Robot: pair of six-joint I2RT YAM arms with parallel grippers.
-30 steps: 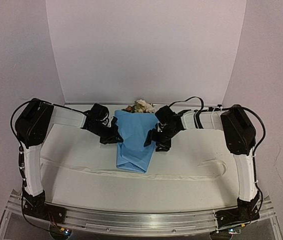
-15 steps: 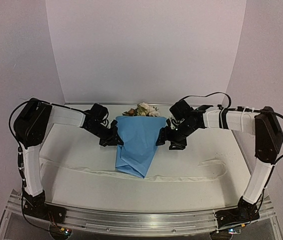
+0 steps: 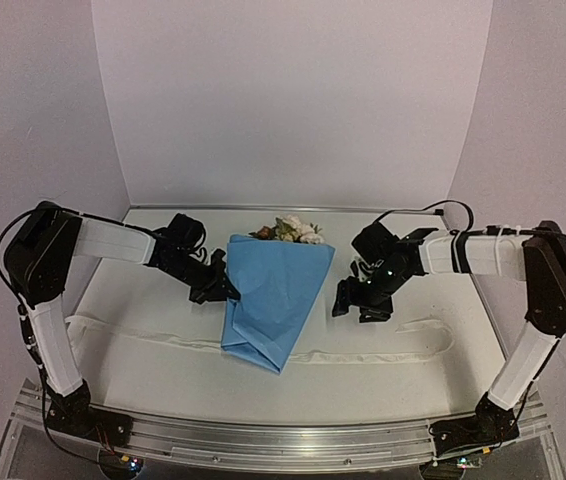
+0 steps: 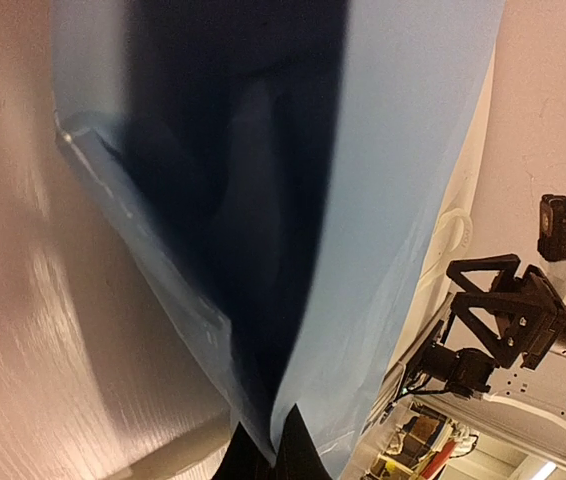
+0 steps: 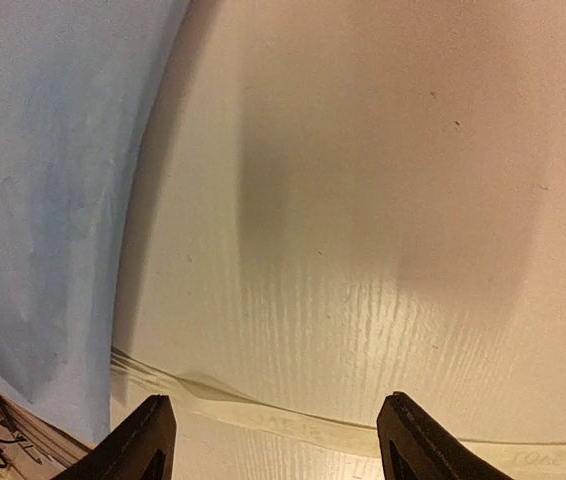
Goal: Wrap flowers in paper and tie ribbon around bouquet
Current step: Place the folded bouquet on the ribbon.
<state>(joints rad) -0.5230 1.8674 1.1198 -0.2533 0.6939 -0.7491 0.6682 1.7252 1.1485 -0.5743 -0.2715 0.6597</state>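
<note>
Now that the right hand has drawn away to 3 o'clock of the paper and stands spread, only the left hand pinches its 9 o'clock edge. The flowers show at its 12 o'clock end; we judge the ribbon at 6 o'clock comes next.

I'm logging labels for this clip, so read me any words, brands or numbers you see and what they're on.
Nothing can be read.
The ribbon carries faint printed marks, too blurred to make out.
The paper shows no print.
</note>
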